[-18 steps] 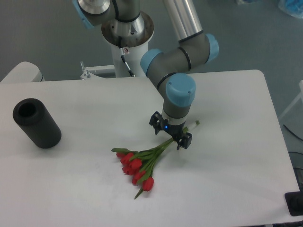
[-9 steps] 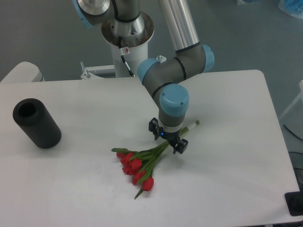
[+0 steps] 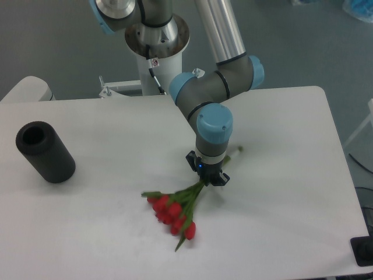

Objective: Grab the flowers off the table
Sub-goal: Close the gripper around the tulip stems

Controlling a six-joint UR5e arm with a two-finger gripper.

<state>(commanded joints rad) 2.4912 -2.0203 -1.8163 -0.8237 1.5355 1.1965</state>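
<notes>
The flowers [image 3: 173,212] are a bunch of red tulips with thin green stems, lying low over the white table [image 3: 105,122] near its middle front. The red heads point to the lower left and look blurred. The stem ends poke out past the arm to the upper right. My gripper [image 3: 207,177] points straight down on the stems, above the heads, with its fingers shut on them. The wrist hides the banded part of the stems.
A black cylinder [image 3: 45,152] stands upright at the table's left. The arm's white base column [image 3: 156,44] stands behind the far edge. The table's right edge runs down the right side of the view.
The gripper's fingers have gone from spread on either side of the stems to shut on them. The tulip heads have shifted slightly down and to the right.
</notes>
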